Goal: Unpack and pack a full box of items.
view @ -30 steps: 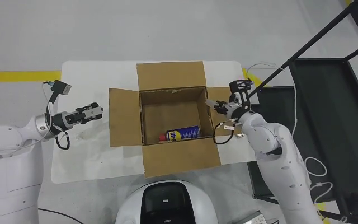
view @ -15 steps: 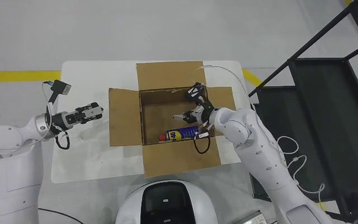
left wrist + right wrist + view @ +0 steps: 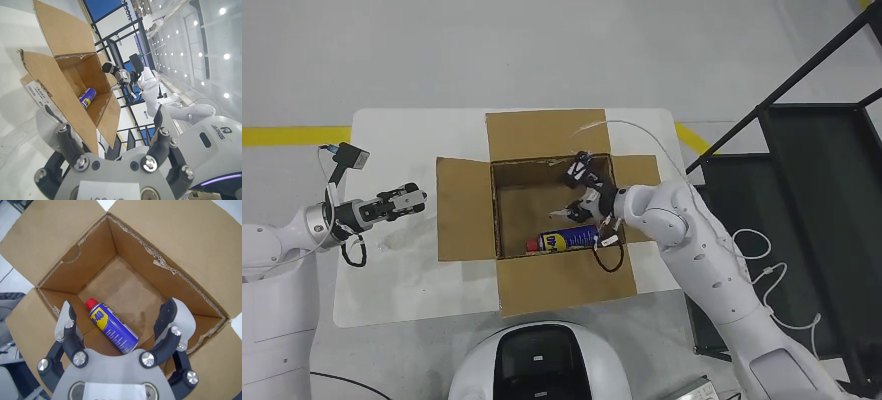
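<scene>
My right arm has swung in from beside the box's right-hand flap and now sits over the open box [image 3: 547,130]. In the last half second it edged a little further toward my left. My left arm has not budged.

The right tool [image 3: 575,203] hangs above the box opening, toward its right side, with its jaws spread wide and nothing between them. From the right wrist view, the right tool [image 3: 118,306] looks at a slant down into the box [image 3: 151,228], its two fingers bracketing the sight of the spray can [image 3: 111,326] below, well clear of it.

The spray can [image 3: 567,240] lies on its side on the box floor, close along the wall nearest the robot. Its red cap points toward my left and its base toward my right. It is blue with a yellow panel.

The left tool [image 3: 412,198] is held over the white surface [image 3: 402,140], just beside the box's left flap and apart from it. Through the left wrist view, the left tool [image 3: 104,111] is released, fingers wide apart and gripping nothing. Past it I can see the box [image 3: 62,28] with the can [image 3: 88,95] inside.

All four flaps are folded outward. A black metal rack [image 3: 812,130] stands off the right end of the surface.
</scene>
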`<move>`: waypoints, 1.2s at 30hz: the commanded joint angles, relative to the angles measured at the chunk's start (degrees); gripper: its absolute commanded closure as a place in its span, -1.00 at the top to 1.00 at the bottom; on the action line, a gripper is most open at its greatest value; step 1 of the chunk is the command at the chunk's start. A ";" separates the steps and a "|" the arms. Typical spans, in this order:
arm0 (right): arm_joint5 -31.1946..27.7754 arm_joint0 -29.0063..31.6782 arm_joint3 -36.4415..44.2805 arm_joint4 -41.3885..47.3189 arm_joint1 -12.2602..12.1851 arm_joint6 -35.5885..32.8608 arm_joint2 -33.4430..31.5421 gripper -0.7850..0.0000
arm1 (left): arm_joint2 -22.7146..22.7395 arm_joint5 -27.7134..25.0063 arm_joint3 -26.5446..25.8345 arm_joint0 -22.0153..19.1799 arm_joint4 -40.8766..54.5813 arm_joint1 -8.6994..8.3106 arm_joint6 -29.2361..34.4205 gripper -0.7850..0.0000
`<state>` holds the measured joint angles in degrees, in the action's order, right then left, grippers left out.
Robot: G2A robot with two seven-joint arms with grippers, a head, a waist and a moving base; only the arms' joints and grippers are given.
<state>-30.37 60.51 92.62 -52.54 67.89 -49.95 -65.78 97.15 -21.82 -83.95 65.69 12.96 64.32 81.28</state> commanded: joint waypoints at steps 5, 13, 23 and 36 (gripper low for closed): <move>-15.94 -8.61 -10.20 -1.18 0.25 -2.56 5.27 1.00 | 0.00 0.00 0.00 0.00 0.00 0.00 0.00 1.00; -21.38 -15.12 -17.50 -2.51 1.35 -2.58 13.04 1.00 | 0.00 0.00 0.00 0.00 0.00 0.00 0.00 1.00; -20.50 -14.58 -17.53 -2.82 1.36 -1.86 13.22 1.00 | 0.00 0.00 0.00 0.00 0.00 0.00 0.00 1.00; -20.23 -23.46 -30.57 -0.84 5.92 -2.60 26.10 1.00 | 0.00 0.00 0.00 0.00 0.00 0.00 0.00 1.00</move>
<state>-50.95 38.00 63.59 -53.20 73.24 -52.71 -40.97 97.15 -21.82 -83.95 65.69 12.96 64.32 81.28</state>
